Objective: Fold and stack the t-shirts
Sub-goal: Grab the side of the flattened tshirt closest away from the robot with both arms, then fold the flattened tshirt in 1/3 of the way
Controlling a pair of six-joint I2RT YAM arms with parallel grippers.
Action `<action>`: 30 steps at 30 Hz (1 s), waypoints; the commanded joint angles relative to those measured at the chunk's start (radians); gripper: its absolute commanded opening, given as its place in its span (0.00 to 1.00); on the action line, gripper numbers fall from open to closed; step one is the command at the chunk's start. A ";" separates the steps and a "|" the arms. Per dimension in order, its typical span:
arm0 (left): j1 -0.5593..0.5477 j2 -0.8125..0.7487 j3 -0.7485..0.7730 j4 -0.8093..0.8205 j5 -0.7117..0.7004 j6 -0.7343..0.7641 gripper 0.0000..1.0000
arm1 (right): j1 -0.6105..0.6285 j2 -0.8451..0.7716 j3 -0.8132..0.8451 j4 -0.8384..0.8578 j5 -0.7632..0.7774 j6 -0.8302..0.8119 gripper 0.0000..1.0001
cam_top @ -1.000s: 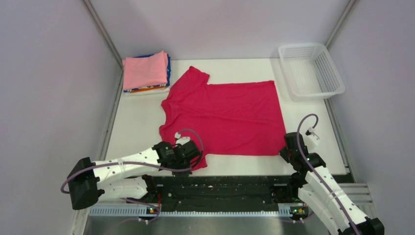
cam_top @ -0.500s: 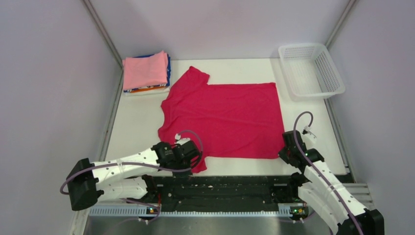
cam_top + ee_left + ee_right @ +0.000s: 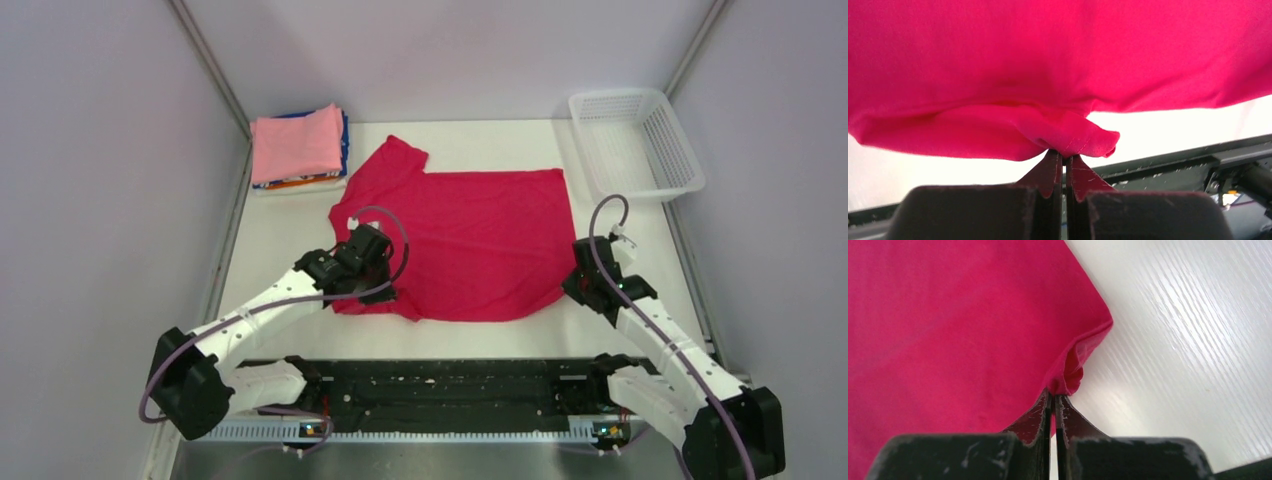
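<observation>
Wrist views: left fingers (image 3: 1058,161) and right fingers (image 3: 1047,403) each pinch shirt (image 3: 470,240) near edge. Sweep both toward 12 o'clock together, hold edge taut, lay flat on counter (image 3: 280,250).

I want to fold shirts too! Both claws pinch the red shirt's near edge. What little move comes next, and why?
Probably carry that edge toward the far side, both arms together. The left gripper and right gripper are each shut on the near edge of the red t-shirt, and the rest lies flat, so laying it over would fold it.
</observation>
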 commanded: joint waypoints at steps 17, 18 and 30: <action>0.292 0.085 0.204 0.229 -0.093 0.277 0.00 | -0.126 0.251 0.232 0.240 -0.062 -0.165 0.00; 0.298 0.095 0.213 0.235 -0.092 0.297 0.00 | -0.127 0.262 0.239 0.244 -0.062 -0.167 0.00; 0.465 0.422 0.466 0.263 0.271 0.613 0.00 | -0.149 0.300 0.249 0.268 -0.054 -0.172 0.00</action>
